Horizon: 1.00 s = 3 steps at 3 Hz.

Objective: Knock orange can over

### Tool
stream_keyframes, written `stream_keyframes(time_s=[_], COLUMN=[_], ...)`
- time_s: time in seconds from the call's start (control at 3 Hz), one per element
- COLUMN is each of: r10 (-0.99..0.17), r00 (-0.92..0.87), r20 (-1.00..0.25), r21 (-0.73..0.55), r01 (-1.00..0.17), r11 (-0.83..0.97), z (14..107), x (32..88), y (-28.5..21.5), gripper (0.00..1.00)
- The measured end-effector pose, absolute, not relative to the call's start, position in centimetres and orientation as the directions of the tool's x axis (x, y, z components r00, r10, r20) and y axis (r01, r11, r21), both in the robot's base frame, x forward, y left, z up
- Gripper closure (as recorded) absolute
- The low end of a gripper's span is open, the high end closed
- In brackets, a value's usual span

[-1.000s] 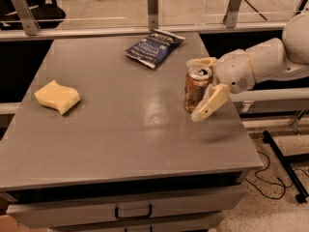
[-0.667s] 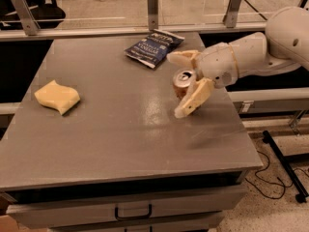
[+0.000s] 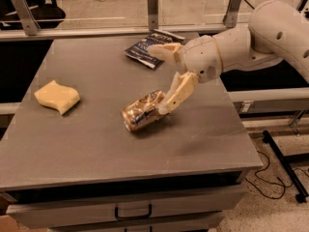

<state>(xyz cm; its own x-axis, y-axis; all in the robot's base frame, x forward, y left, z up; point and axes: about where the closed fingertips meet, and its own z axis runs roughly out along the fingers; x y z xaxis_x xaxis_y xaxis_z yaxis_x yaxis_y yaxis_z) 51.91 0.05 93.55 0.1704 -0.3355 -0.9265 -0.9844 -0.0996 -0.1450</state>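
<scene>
The small shiny orange metal can (image 3: 142,111) lies on its side near the middle of the grey bench (image 3: 96,153), pointing front left to back right. My white end effector (image 3: 157,79) is open and empty, at the can's back right end, one finger (image 3: 176,93) touching it.

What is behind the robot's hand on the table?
A dark blue snack bag lies flat behind the open gripper, which is beside the tipped orange can. The upper finger covers the bag's right part.
</scene>
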Motion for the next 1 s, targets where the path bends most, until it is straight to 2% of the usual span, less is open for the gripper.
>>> stream_keyframes(time_s=[0.33,0.67,1.0], r10=[-0.334,-0.354,-0.44], r00=[0.171,0.15,0.147], r20=[-0.927,-0.923,-0.886], r21=[-0.145,-0.146,-0.211], r01=[-0.984,-0.989,-0.972], r11=[-0.1,-0.036,0.099], z=[93.6,93.2,94.4], x=[51.9,53.4,56.4], y=[0.1,-2.1,-8.4], gripper=[0.0,0.0,0.0])
